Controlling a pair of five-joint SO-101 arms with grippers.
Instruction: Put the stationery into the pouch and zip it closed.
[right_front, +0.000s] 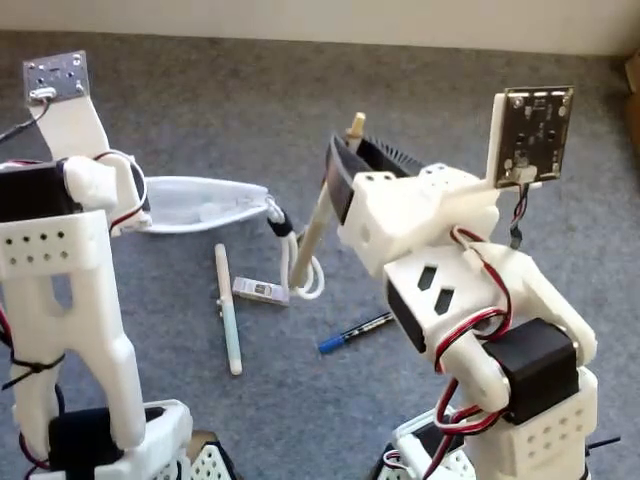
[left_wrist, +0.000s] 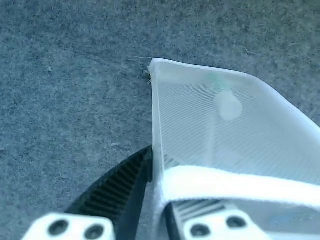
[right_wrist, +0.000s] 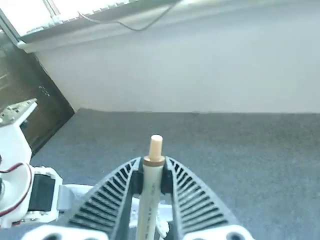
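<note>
A: Risk entry. What is judged likely to fail from here?

B: The cream pen (right_front: 318, 230) is held slanted, its lower tip near the narrow end of the pouch (right_front: 200, 205) and the cord loop (right_front: 305, 278) beside it. If the tip is brought down off the mouth, the soft wall could be pushed aside or the cord snagged, and the pen lost onto the carpet (right_front: 200, 90). How wide the mouth stands cannot be told.

A: Anything noted on the grip?

B: The pen is pinched at its upper part only. A knock at the low tip could swing it in the jaws.

A: End effector, right arm?

B: The right gripper (right_wrist: 152, 172) is closed narrowly on the cream pen. Both ribbed jaws are pressed to the barrel, and the capped end stands out beyond them.

A: Left arm?

B: The left gripper (left_wrist: 156, 170) is clamped on the pouch's edge. A slip there would let the mouth collapse.

A: Other stationery?

B: Recorded on the carpet, in front of the pouch: a white pen (right_front: 228, 320), a small white block (right_front: 260, 291) and a blue marker (right_front: 355, 332). Most of the loading is judged not yet done, and the zipping likewise.
</note>
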